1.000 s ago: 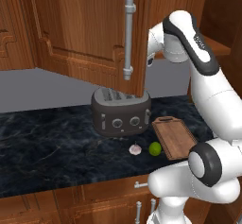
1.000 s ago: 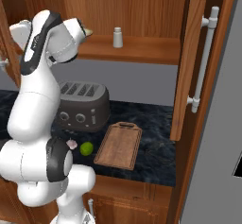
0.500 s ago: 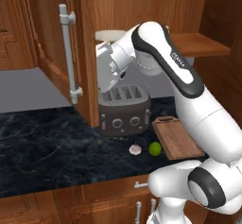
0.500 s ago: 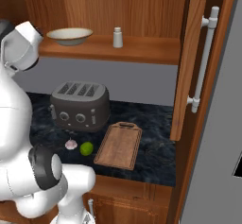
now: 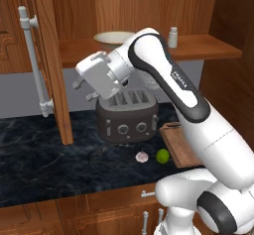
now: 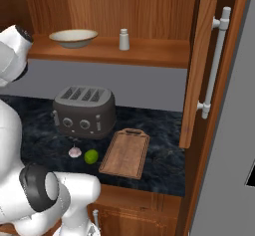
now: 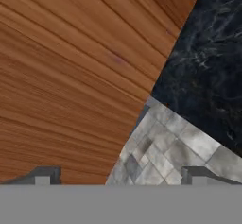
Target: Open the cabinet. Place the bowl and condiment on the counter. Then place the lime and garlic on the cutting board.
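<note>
The cabinet stands open, its left door (image 5: 52,55) and right door (image 6: 204,65) swung wide. On its shelf (image 6: 149,53) sit the bowl (image 5: 113,37) (image 6: 73,37) and the grey-white condiment shaker (image 5: 172,36) (image 6: 124,39). Down on the counter (image 5: 44,159) the garlic (image 5: 142,156) (image 6: 74,152) and the lime (image 5: 162,155) (image 6: 91,156) lie in front of a toaster, left of the cutting board (image 6: 125,153) (image 5: 174,139). My gripper (image 5: 83,91) (image 7: 120,178) is open and empty, hanging right of the left door below shelf height, facing the door's wood.
A dark four-slot toaster (image 5: 128,117) (image 6: 83,110) stands on the counter below the shelf, just under my hand. The left door's long bar handle (image 5: 32,60) and the right door's handle (image 6: 214,65) jut outward. A grey appliance side (image 6: 234,170) borders the right.
The left cabinet door has swung wide to the left, uncovering the bowl. My gripper has pushed the door from its inner side, spread fully and dropped towards the toaster.
</note>
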